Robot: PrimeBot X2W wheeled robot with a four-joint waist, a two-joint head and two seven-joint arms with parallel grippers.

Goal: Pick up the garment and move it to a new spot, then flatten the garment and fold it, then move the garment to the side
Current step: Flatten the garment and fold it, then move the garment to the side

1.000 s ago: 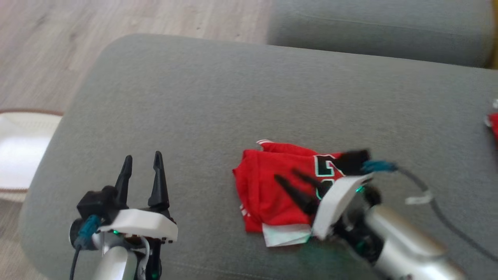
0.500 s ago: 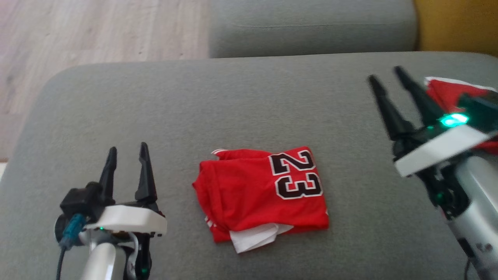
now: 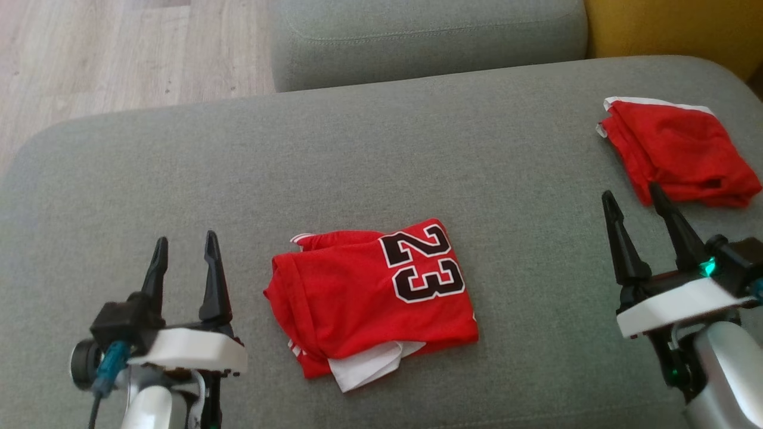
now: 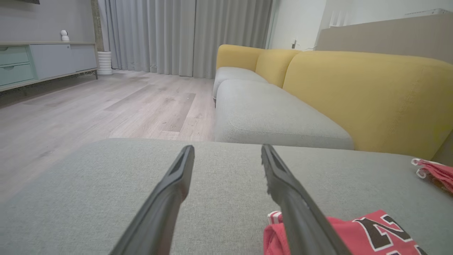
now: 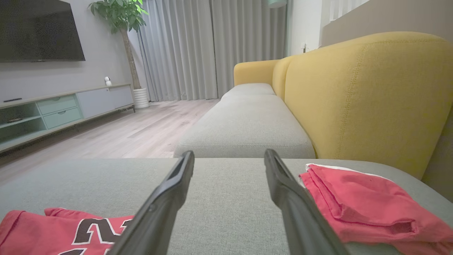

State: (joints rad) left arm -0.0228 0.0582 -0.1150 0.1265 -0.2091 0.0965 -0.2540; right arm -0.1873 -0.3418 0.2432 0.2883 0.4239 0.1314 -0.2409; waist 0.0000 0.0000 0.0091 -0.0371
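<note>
The folded red number 23 jersey point(image 3: 369, 298) lies flat on the grey sofa cushion point(image 3: 357, 155) in the lower middle of the head view, between the two tools. The left tool point(image 3: 185, 237), at the lower left, sits near the jersey's left edge without touching it, its fingers spread and empty. The right tool point(image 3: 630, 190), at the lower right, is also spread and empty, well apart from the jersey, its tips near a second folded red garment point(image 3: 679, 152) at the upper right.
</note>
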